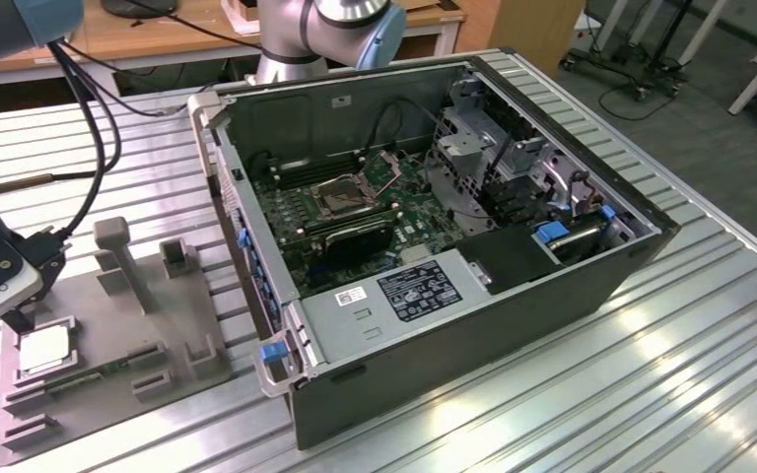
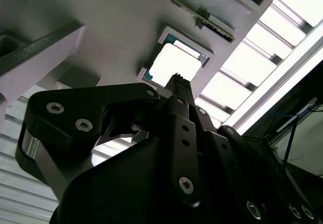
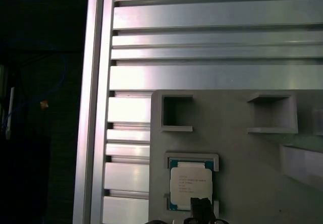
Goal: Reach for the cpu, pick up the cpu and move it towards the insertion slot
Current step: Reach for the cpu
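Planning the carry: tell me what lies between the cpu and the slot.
Between cpu and slot, exterior view: fixture posts and the case wall.

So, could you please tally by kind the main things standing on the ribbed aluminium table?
Small flat silvery square cpu: 1
Grey plastic fixture: 1
Open black computer case: 1
Square silvery-framed insertion slot: 1
Total: 4

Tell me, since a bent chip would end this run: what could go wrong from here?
The cpu sits in a walled pocket of the fixture, with the gripper seemingly over its edge; coming down could hit the wall or tip the chip. The slot lies deep in the case beside cables, so the carry might snag.
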{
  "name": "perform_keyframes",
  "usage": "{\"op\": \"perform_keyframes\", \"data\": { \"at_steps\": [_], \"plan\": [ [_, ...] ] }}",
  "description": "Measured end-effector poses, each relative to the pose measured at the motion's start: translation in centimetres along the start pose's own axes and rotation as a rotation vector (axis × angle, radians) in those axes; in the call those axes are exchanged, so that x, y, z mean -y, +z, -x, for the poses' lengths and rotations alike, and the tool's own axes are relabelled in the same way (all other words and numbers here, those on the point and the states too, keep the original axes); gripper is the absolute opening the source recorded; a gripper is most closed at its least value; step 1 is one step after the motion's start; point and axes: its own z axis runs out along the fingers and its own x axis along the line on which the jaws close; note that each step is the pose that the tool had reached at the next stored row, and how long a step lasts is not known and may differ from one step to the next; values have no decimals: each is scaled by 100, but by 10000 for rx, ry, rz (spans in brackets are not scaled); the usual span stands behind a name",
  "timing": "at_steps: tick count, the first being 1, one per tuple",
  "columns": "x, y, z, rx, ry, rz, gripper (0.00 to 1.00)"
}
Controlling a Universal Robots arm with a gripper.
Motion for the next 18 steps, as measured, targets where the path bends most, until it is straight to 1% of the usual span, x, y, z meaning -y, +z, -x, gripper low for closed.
{"op": "perform_keyframes", "data": {
  "at_steps": [11, 16, 18],
  "plan": [
    [3, 32, -1, 0, 1, 0, 10],
    [7, 96, 0, 0, 0, 0, 10],
    [7, 103, -1, -1, 1, -1, 10]
  ]
}}
